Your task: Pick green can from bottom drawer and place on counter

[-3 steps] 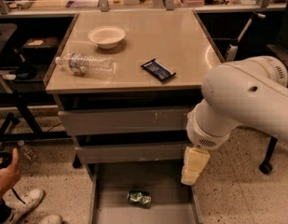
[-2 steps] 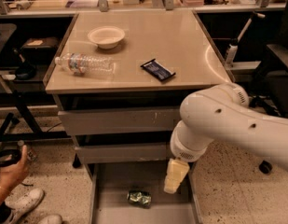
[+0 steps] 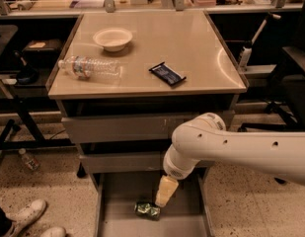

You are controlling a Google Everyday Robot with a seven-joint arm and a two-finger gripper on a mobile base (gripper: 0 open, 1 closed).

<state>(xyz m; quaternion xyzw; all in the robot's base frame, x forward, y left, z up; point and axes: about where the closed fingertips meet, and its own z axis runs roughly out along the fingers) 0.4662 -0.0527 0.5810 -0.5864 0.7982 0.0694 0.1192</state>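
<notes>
The green can [image 3: 147,210] lies on its side on the floor of the open bottom drawer [image 3: 123,224], near its middle. My gripper [image 3: 165,192] hangs down from the white arm into the drawer, its cream tip just above and right of the can, almost touching it. The counter [image 3: 201,53] is the beige top of the grey cabinet, above the two closed drawers.
On the counter lie a clear water bottle [image 3: 89,67], a white bowl [image 3: 112,38] and a dark snack packet [image 3: 167,74]. A black chair [image 3: 292,83] stands at the right. White shoes [image 3: 24,216] and a small bottle [image 3: 27,159] are on the floor at the left.
The arm has swung left and down, bringing the gripper from the drawer's right side to just beside the can. The can has not moved.
</notes>
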